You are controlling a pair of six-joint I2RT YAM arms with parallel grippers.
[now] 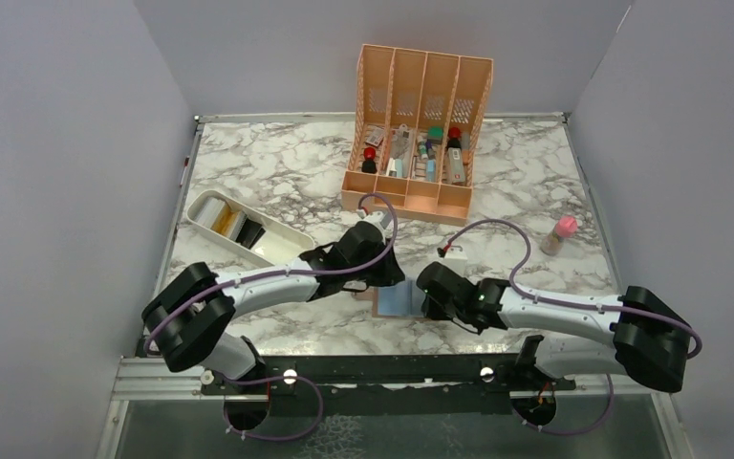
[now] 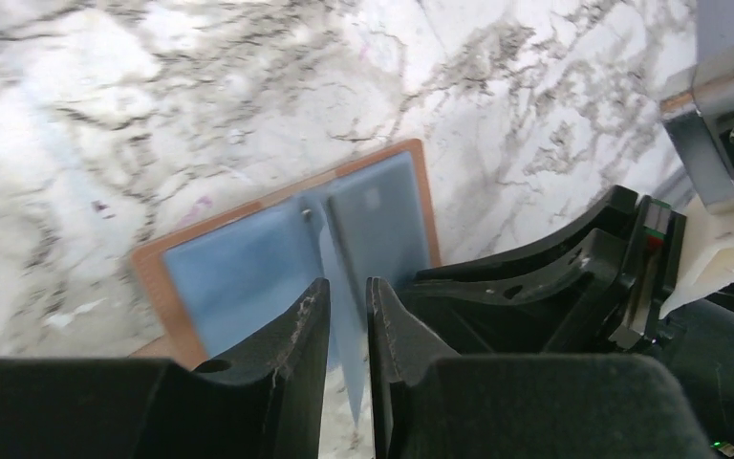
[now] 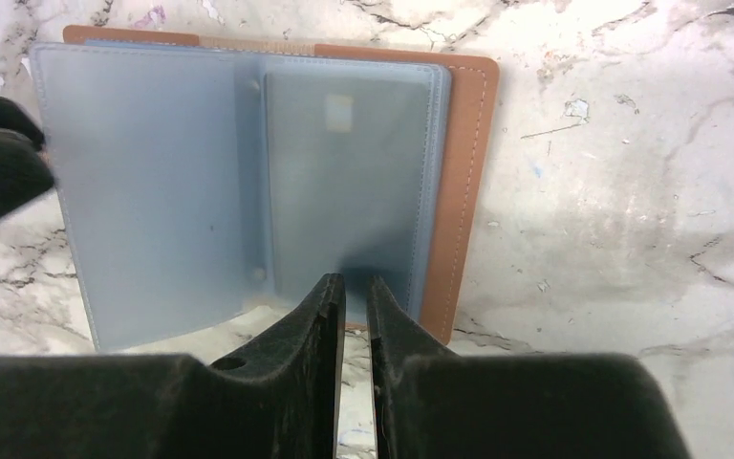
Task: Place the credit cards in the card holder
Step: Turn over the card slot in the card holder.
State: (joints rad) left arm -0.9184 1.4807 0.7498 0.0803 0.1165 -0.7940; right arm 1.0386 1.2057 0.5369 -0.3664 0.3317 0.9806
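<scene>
The card holder (image 1: 394,300) lies open on the marble between both grippers, with a brown outer rim (image 3: 466,172) and light blue sleeves inside. One credit card (image 3: 344,182) shows through the right-hand sleeve. It has a pale chip. My left gripper (image 2: 349,285) holds nothing; a raised blue inner leaf (image 2: 344,249) shows edge-on beyond the narrow gap between its fingers. In the right wrist view that leaf (image 3: 153,191) is lifted at the left. My right gripper (image 3: 356,280) hovers at the holder's near edge. Its jaws are a narrow slit apart, with bare marble showing through and nothing held.
A tall peach organizer (image 1: 420,124) with small items stands at the back centre. A white oblong tray (image 1: 248,229) holding a few flat items lies at the left. A small pink-capped bottle (image 1: 560,234) stands at the right. Both arms meet near the table's front edge.
</scene>
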